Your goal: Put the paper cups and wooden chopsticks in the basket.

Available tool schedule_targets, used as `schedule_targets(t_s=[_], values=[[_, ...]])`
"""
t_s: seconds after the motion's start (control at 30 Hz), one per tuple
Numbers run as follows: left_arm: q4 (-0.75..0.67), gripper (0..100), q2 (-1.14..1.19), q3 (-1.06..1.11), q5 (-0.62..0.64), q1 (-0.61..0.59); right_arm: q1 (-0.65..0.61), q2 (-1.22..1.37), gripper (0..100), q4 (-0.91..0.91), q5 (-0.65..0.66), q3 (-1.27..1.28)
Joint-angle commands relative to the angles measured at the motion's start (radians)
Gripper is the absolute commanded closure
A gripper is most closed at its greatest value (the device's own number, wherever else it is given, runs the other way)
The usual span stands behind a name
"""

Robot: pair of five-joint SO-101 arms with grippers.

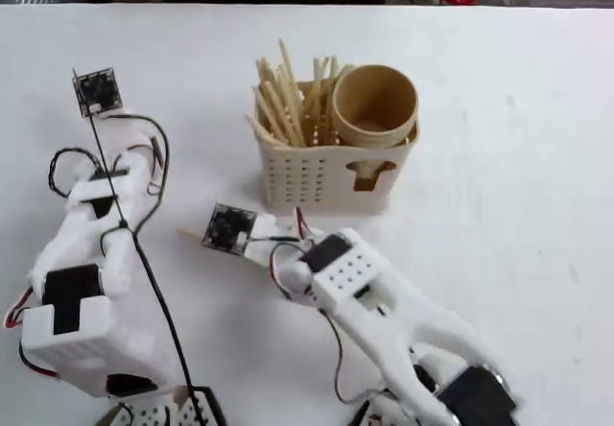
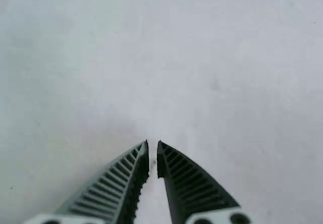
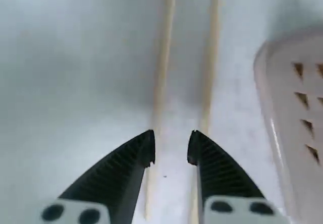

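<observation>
A cream perforated basket [image 1: 326, 172] stands mid-table, holding several wooden chopsticks [image 1: 293, 100] upright and a tan paper cup [image 1: 374, 107]. Just in front of it my right gripper [image 3: 170, 148] hangs open and low over two loose chopsticks lying side by side on the table, one [image 3: 164, 57] by one fingertip, the other [image 3: 209, 62] by the other. The basket's wall [image 3: 298, 108] is close beside them. An end of a chopstick [image 1: 190, 235] pokes out past the right arm's wrist. My left gripper [image 2: 152, 151] is shut over bare table, at the left, holding nothing.
The white table [image 1: 518, 157] has free room to the right of the basket and along the back. Black cables [image 1: 144, 253] trail from the left arm across the table's front left.
</observation>
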Motion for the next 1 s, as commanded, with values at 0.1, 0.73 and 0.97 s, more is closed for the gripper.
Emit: schedule_targets(t_s=[0.1,0.73,0.97], values=[[-0.020,95,-0.004,-0.041,-0.011,0.013,0.064,0.147,87.5,-0.070,0.000,-0.087],[-0.020,95,-0.004,-0.041,-0.011,0.013,0.081,0.196,98.2,-0.091,0.000,-0.092],[-0.020,95,-0.004,-0.044,-0.011,0.013,0.081,0.007,98.2,0.042,-0.023,-0.091]])
